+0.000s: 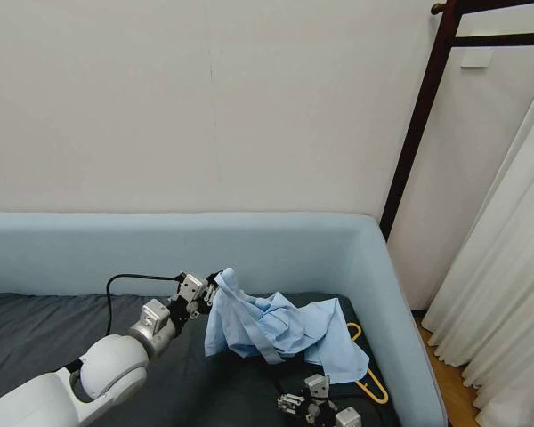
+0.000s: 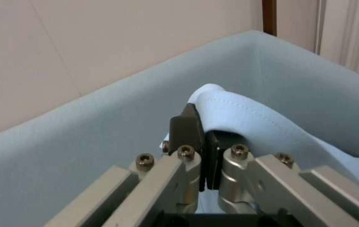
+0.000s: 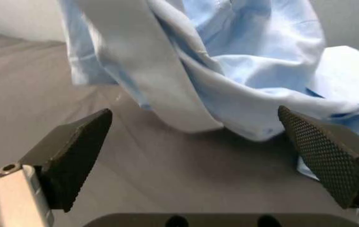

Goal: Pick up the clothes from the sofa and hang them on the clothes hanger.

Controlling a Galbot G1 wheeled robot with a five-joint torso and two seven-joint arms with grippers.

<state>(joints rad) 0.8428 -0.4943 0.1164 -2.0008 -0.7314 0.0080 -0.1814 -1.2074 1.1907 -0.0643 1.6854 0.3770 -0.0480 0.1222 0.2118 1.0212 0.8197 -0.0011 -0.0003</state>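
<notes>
Pinching raised fold of shirt (image 1: 280, 325) in left gripper (image 1: 215, 286), tips half-wrapped; holding right gripper (image 1: 313, 406) wide open beside mostly buried hanger (image 1: 375, 385).

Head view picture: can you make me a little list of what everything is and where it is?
shirt: light blue, crumpled, one edge lifted, the rest lying on the seat
left tool: shut on the shirt's raised edge, near the sofa back
right tool: open, low over the seat, facing the shirt, not touching it
yellow hanger: lying on the seat, partly under the shirt
sofa: light blue back, dark grey seat
wooden stand: dark, upright by the wall past the sofa's right end
</notes>
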